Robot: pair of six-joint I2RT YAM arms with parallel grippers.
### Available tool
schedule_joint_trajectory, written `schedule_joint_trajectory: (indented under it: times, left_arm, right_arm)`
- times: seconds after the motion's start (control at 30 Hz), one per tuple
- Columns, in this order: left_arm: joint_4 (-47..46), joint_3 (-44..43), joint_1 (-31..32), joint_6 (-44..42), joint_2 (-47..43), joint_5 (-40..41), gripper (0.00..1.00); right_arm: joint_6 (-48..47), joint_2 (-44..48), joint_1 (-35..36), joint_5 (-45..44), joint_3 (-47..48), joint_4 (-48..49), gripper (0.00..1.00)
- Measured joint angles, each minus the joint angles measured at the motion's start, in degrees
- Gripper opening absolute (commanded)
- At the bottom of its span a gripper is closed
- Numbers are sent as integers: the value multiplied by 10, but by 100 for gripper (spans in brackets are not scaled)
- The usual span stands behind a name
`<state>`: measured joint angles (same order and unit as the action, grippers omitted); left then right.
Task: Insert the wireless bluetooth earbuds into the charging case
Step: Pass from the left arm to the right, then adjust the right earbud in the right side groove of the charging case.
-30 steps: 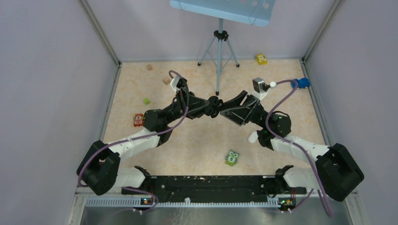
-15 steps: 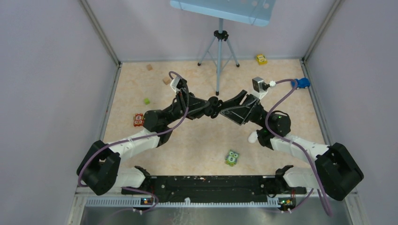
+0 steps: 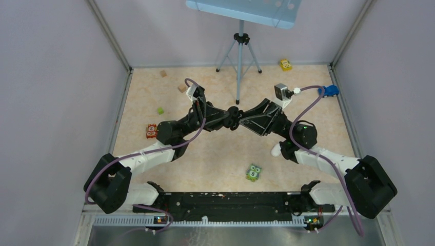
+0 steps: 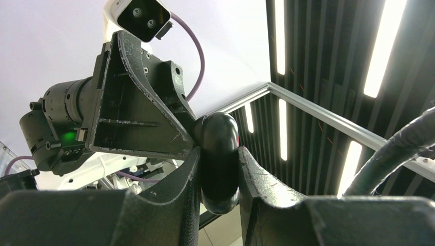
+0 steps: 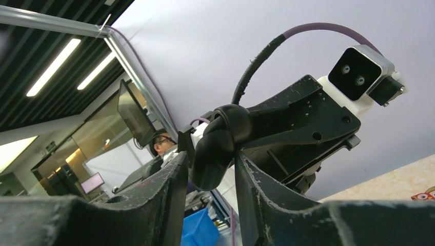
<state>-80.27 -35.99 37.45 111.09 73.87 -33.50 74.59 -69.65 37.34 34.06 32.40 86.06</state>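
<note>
A black pebble-shaped charging case [image 4: 219, 154] is held in the air over the middle of the table, with my left gripper [image 4: 219, 151] shut on its two flat sides. My right gripper [image 5: 210, 156] meets it head-on from the other side. Its jaws straddle the same case [image 5: 215, 148]: one finger rests against it and a slim gap shows at the other. From above, both grippers [image 3: 233, 115] [image 3: 245, 120] meet at the case [image 3: 237, 114]. No earbuds show in any view.
A white rounded thing [image 3: 276, 149] lies by the right arm's elbow. On the table are a green owl toy [image 3: 253, 172], an orange toy [image 3: 151, 130], a green cube [image 3: 160, 110], tan cubes [image 3: 181, 88], a yellow toy and a blue toy car [image 3: 285, 64] [image 3: 331, 91]. A tripod [image 3: 239, 56] stands at the back.
The right gripper's jaws have narrowed around the case. The left arm has not moved.
</note>
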Motion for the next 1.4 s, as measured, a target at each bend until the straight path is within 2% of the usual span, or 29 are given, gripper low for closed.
schedule_joint_trajectory:
  times: [0.2, 0.23, 0.27, 0.37, 0.7, 0.9, 1.1, 1.23, 1.33, 1.4]
  left_arm:
    - [-3, 0, 1, 0, 0, 1, 0]
    - [-3, 1, 1, 0, 0, 1, 3]
    - [-4, 1, 1, 0, 0, 2, 7]
    - [-7, 3, 1, 0, 0, 3, 18]
    - [-43, 27, 0, 0, 0, 27, 71]
    - [-72, 63, -5, -18, 0, 41, 89]
    - [-59, 161, -46, -32, -1, 19, 98]
    - [-29, 243, -79, -43, -35, 7, 99]
    - [40, 277, -92, -79, -90, -5, 99]
    - [143, 268, -94, -135, -141, -17, 99]
  right_arm:
    - [1, -4, 0, -1, 0, 0, 29]
    - [1, -4, 0, -2, 0, 0, 28]
    - [2, -4, 0, -2, 0, 0, 27]
    - [3, -4, 0, -2, 0, -1, 12]
    - [10, -8, 0, -2, -6, -10, 7]
    - [15, -10, -4, -15, -41, -10, 2]
    - [28, -16, -20, -31, -97, -7, 1]
    - [35, -14, -40, -44, -153, -6, 0]
    - [37, -14, -49, -47, -180, -6, 0]
    - [37, -12, -51, -47, -193, -6, 0]
